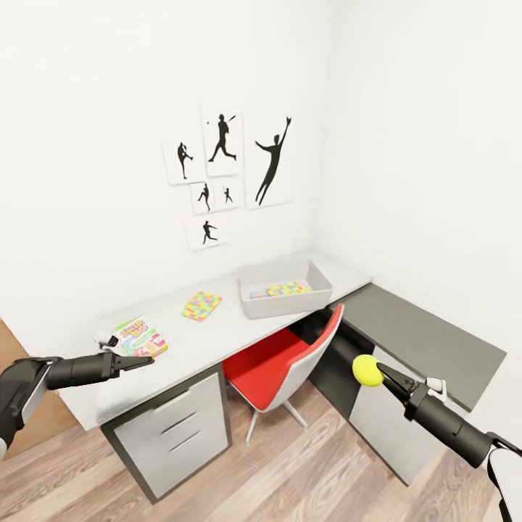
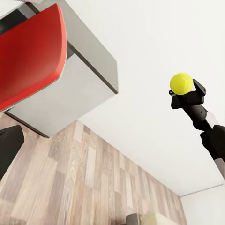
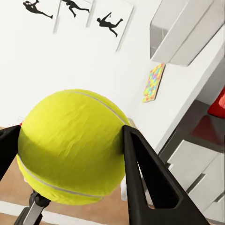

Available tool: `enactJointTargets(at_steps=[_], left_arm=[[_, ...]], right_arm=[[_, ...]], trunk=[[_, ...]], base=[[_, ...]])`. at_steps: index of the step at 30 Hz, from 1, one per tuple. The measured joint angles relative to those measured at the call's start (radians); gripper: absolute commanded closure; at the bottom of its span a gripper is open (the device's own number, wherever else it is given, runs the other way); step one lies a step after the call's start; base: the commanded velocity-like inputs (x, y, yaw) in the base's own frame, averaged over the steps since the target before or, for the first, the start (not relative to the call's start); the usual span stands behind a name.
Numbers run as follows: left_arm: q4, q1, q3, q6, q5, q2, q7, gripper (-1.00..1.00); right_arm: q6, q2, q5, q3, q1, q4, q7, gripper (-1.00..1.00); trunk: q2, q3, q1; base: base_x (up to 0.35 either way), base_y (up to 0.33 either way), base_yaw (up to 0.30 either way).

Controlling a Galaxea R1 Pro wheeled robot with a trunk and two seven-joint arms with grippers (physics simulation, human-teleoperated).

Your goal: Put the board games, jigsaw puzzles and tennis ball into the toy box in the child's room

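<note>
Currently your right gripper (image 1: pixel 383 374) is clamped on the small fuzzy yellow-green tennis ball (image 1: pixel 367 370), one black finger pressed against each side of it, as the right wrist view confirms (image 3: pixel 70 147). You hold the ball in the air in front of the long desk with the pale grey-white top (image 1: pixel 225 319), out past its front edge and above the wood-plank floor (image 1: pixel 290 471). The ball is well apart from the shallow light grey toy box (image 1: pixel 284 288).

That toy box stands on the desk top near the corner where the desk meets the lower dark grey-topped side unit (image 1: pixel 428 337). One multicoloured jigsaw puzzle slab (image 1: pixel 288 288) already lies inside the box. A second multicoloured jigsaw puzzle square (image 1: pixel 201 305) lies flat on the desk, beside the box on the side away from the corner. Further along the desk from the box lies a flat green-edged board game box with colourful print (image 1: pixel 140 338).

Your left gripper (image 1: pixel 138 360) hovers just in front of that game box, over the desk's front edge. Its fingers are spread open with nothing between them.

A red-and-white chair (image 1: pixel 286 362) is tucked under the desk below the toy box. Black baseball-player silhouette prints (image 1: pixel 225 167) hang on the white wall above the desk.
</note>
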Motion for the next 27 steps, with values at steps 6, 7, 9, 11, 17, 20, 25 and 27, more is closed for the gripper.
enactJointTargets(at_steps=[6, 7, 9, 11, 17, 20, 25, 27], left_arm=[[0.0, 0.0, 0.0, 0.0, 0.001, 0.0, 0.0, -1.0], [0.0, 0.0, 0.0, 0.0, 0.001, 0.0, 0.0, -1.0], [0.0, 0.0, 0.0, 0.0, 0.001, 0.0, 0.0, -1.0], [0.0, 0.0, 0.0, 0.0, 0.001, 0.0, 0.0, -1.0], [0.0, 0.0, 0.0, 0.0, 0.001, 0.0, 0.0, -1.0], [0.0, 0.0, 0.0, 0.0, 0.001, 0.0, 0.0, -1.0], [0.0, 0.0, 0.0, 0.0, 0.001, -0.001, 0.0, -1.0], [0.0, 0.0, 0.0, 0.0, 0.002, -0.001, 0.0, -1.0]], right_arm=[[0.0, 0.0, 0.0, 0.0, 0.0, -0.001, 0.0, 1.0], [0.0, 0.0, 0.0, 0.001, 0.0, -0.001, 0.0, 1.0], [0.0, 0.0, 0.0, 0.001, 0.0, -0.001, -0.001, 1.0], [0.0, 0.0, 0.0, 0.001, 0.0, -0.001, -0.001, 1.0], [-0.001, 0.0, 0.001, 0.002, 0.0, -0.001, -0.002, 1.0], [-0.001, 0.0, 0.001, 0.002, 0.0, -0.001, -0.002, 1.0], [-0.001, 0.0, 0.001, 0.002, 0.0, -0.002, -0.001, 1.0], [-0.002, 0.0, 0.001, 0.002, 0.0, -0.002, -0.001, 1.0]], trunk=[[0.0, -0.002, 0.0], [0.0, -0.002, 0.0], [0.0, -0.002, 0.0], [0.0, -0.002, 0.0], [0.0, -0.002, 0.0], [0.0, -0.002, 0.0], [0.0, -0.001, 0.0], [0.0, 0.0, 0.0]], base=[[0.197, -0.123, 0.0], [0.234, -0.03, 0.0], [0.237, -0.022, 0.0], [0.242, -0.01, 0.0], [0.245, -0.03, 0.0], [0.246, -0.092, 0.067], [0.247, -0.152, 0.213], [0.247, -0.192, 0.262]])
